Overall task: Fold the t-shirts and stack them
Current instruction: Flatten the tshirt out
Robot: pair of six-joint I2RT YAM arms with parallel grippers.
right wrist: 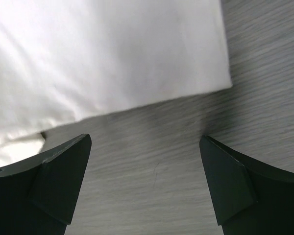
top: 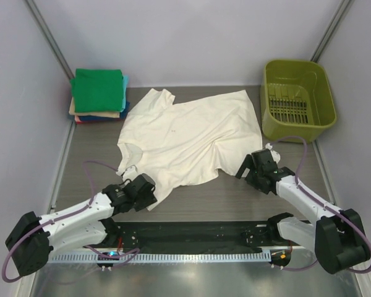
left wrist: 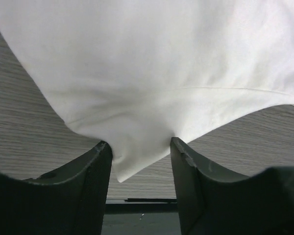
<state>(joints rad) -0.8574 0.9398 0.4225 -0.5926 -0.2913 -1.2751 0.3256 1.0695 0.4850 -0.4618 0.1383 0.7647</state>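
The left gripper [left wrist: 141, 147] has its jaws partly apart, one finger on each side of a pointed corner of the cream t-shirt [left wrist: 152, 73]. The cloth touches both inner faces and creases gather toward the gap, but I cannot tell whether it is truly pinched. That corner is at the shirt's near left edge, close to the arms' bases.

The right gripper [right wrist: 144, 142] is spread wide with nothing between its jaws, only bare grey table [right wrist: 186, 186] beneath. The shirt's hem runs just beyond the fingertips, and one cloth corner ends just past the right finger [right wrist: 230, 191].

From above, the cream t-shirt [top: 191, 139] lies spread, with some wrinkles, across the middle of the table [top: 235, 198], neck hole toward the left and sleeves out. In the far left corner is a stack of folded t-shirts [top: 99, 93], green on top, with light blue, tan, red and dark blue edges showing below. In the far right corner stands an olive-green basket [top: 321, 93], right beside the shirt's right edge.
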